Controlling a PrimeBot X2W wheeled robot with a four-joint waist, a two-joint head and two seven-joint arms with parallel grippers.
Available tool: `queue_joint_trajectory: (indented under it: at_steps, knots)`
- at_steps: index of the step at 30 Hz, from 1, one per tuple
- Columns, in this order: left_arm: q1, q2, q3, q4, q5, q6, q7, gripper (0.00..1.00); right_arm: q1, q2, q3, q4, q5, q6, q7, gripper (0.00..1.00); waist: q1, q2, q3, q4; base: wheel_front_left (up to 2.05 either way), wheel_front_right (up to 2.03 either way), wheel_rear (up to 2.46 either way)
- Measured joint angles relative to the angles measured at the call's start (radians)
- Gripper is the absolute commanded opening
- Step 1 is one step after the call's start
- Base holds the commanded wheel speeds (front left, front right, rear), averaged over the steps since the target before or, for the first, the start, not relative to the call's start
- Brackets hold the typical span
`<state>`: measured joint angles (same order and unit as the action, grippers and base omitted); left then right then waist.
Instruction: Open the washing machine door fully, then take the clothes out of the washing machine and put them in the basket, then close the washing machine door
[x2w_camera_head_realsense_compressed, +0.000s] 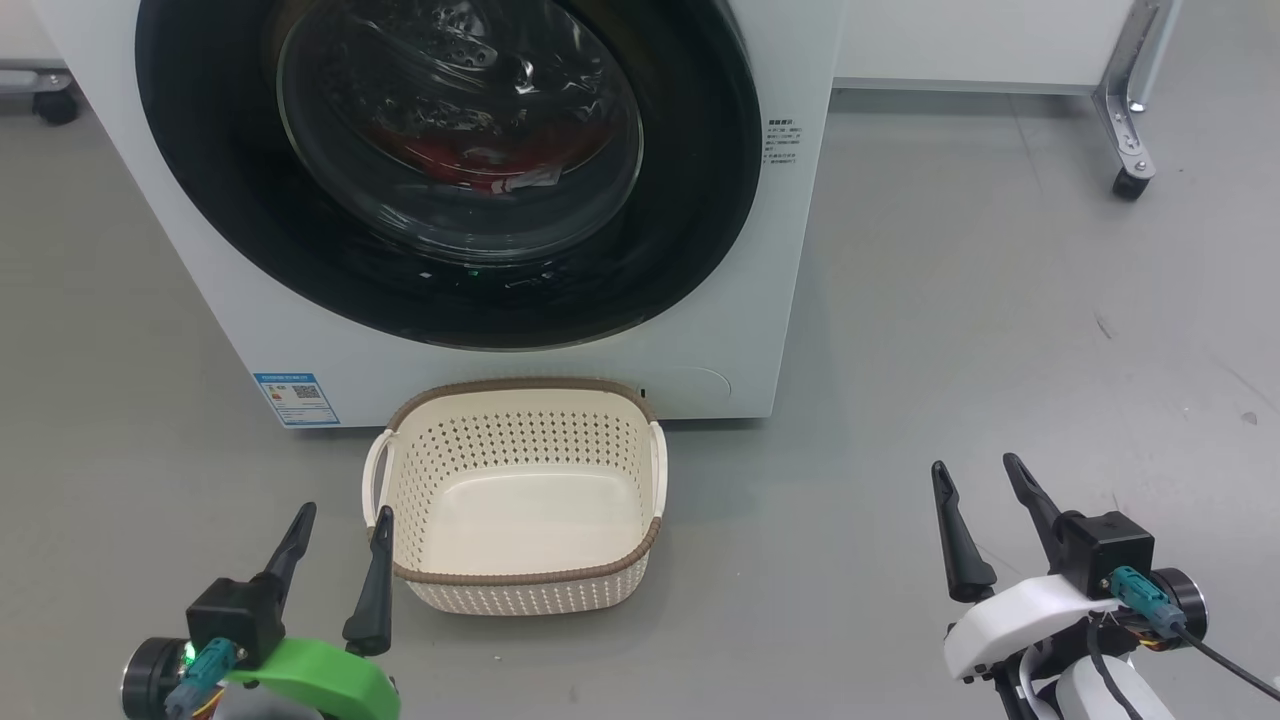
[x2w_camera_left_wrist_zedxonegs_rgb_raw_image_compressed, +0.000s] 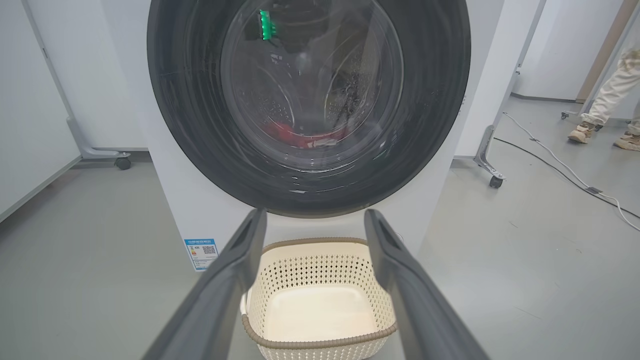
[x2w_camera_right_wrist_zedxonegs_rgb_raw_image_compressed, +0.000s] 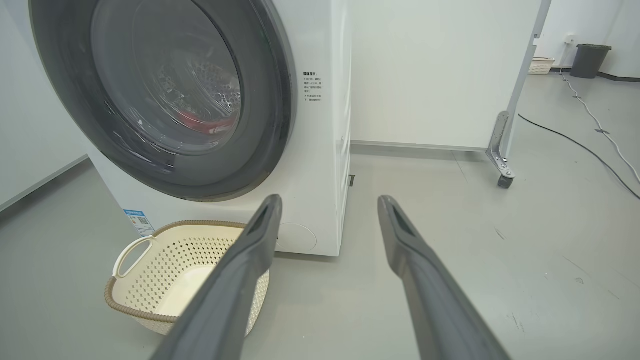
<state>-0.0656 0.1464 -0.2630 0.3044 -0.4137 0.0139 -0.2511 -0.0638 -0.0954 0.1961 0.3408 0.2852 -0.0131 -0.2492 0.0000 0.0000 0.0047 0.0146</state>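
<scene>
The white washing machine (x2w_camera_head_realsense_compressed: 790, 250) faces me with its round glossy black door (x2w_camera_head_realsense_compressed: 690, 200) closed flat against the front. Red clothes (x2w_camera_head_realsense_compressed: 440, 155) show through the glass window, low in the drum, and also in the left wrist view (x2w_camera_left_wrist_zedxonegs_rgb_raw_image_compressed: 287, 134) and right wrist view (x2w_camera_right_wrist_zedxonegs_rgb_raw_image_compressed: 197, 121). The cream basket (x2w_camera_head_realsense_compressed: 520, 590) stands empty on the floor just before the machine. My left gripper (x2w_camera_head_realsense_compressed: 340, 525) is open by the basket's left handle. My right gripper (x2w_camera_head_realsense_compressed: 978, 478) is open over bare floor to the right. Nothing is between either pair of fingers.
A white panel on castor feet (x2w_camera_head_realsense_compressed: 1130, 150) stands right of the machine. Cables (x2w_camera_left_wrist_zedxonegs_rgb_raw_image_compressed: 565, 172) run across the grey floor at the right, where a person's legs and boots (x2w_camera_left_wrist_zedxonegs_rgb_raw_image_compressed: 582, 132) show. A dark bin (x2w_camera_right_wrist_zedxonegs_rgb_raw_image_compressed: 592, 60) stands far back.
</scene>
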Motion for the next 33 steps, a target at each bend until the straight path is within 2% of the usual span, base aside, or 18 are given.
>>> queue_joint_trajectory:
  at_steps: [13, 14, 15, 23, 33]
  knots:
    - [-0.001, 0.000, 0.000, 0.015, 0.001, 0.000, -0.001, 1.00, 0.000, 0.006, -0.017, 0.000, -0.001, 0.001, 0.000, 1.00, 0.0000, 0.0000, 0.004, -0.007, 0.00, 0.00, 0.00]
    - [-0.001, 0.000, 0.000, 0.016, 0.001, 0.000, -0.001, 1.00, 0.000, 0.007, -0.019, 0.000, -0.002, 0.001, 0.000, 0.48, 0.0000, 0.0000, 0.005, -0.007, 0.00, 0.00, 0.00]
    - [-0.001, 0.000, 0.000, 0.016, 0.001, 0.000, -0.001, 1.00, 0.000, 0.008, -0.021, 0.000, -0.002, 0.001, 0.000, 0.00, 0.0000, 0.0000, 0.005, -0.007, 0.00, 0.00, 0.00]
    - [-0.002, 0.000, 0.000, 0.019, 0.003, 0.000, -0.001, 1.00, 0.000, 0.017, -0.032, 0.002, -0.002, 0.004, 0.000, 0.00, 0.0000, 0.0000, 0.012, -0.006, 0.00, 0.00, 0.00]
    - [-0.040, -0.002, -0.001, 0.008, 0.007, 0.000, -0.001, 1.00, -0.021, 0.040, -0.097, -0.011, 0.117, 0.044, 0.000, 0.00, 0.0000, 0.0000, 0.046, 0.002, 0.00, 0.00, 0.00]
